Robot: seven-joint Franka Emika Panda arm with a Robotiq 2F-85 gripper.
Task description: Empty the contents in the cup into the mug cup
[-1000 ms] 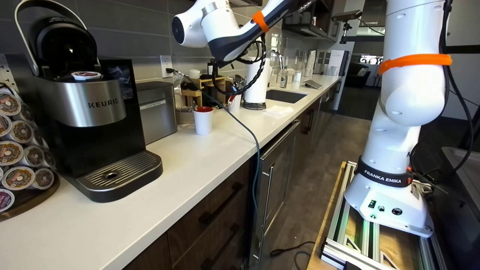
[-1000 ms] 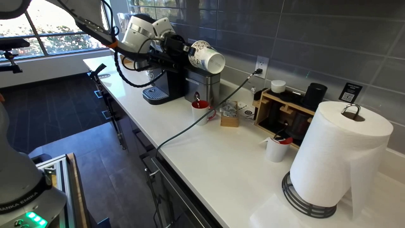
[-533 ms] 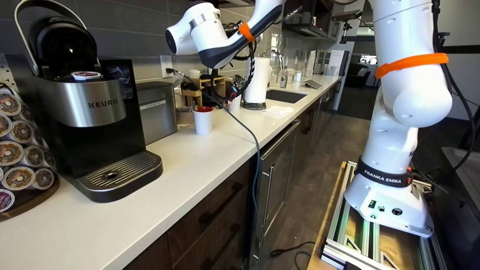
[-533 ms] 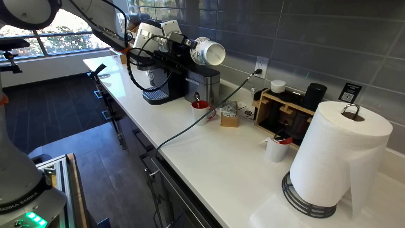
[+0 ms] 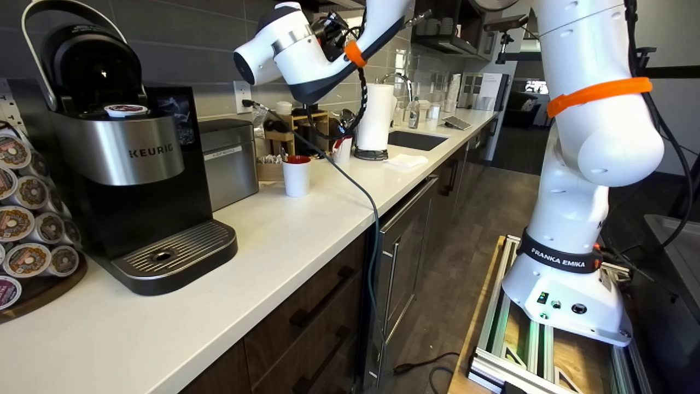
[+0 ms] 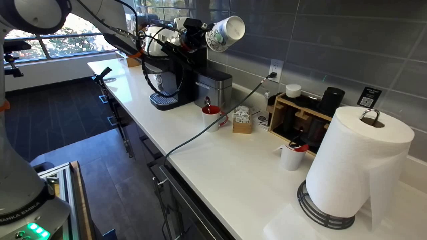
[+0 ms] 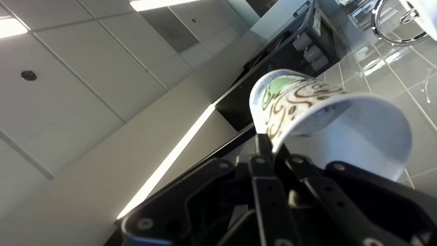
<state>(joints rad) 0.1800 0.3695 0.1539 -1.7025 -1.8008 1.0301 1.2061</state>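
My gripper (image 6: 204, 29) is shut on the rim of a patterned paper cup (image 6: 218, 37), high above the counter near the wall. The cup is tilted, its base up and its mouth down. In the wrist view, the gripper (image 7: 273, 147) pinches the wall of the cup (image 7: 290, 99); something pale and crumpled shows inside. Below is a wooden box (image 6: 242, 128) full of white packets (image 6: 242, 114). Left of it stands a white mug with red inside (image 6: 209, 122) and a spoon; this mug (image 5: 296, 178) also shows in an exterior view. Another red-lined mug (image 6: 291, 158) holds utensils.
A black cable (image 6: 200, 134) slants from the wall outlet across the counter (image 6: 230, 180). A coffee machine (image 5: 147, 148) and a metal box (image 5: 232, 164) stand beside the mug. A wooden rack (image 6: 277, 126) and a paper towel roll (image 6: 353, 166) stand further along.
The gripper has lifted the cup and turned it so its base points upward. The packets in the wooden box look whiter and higher; I cannot tell whether that is light or added packets.
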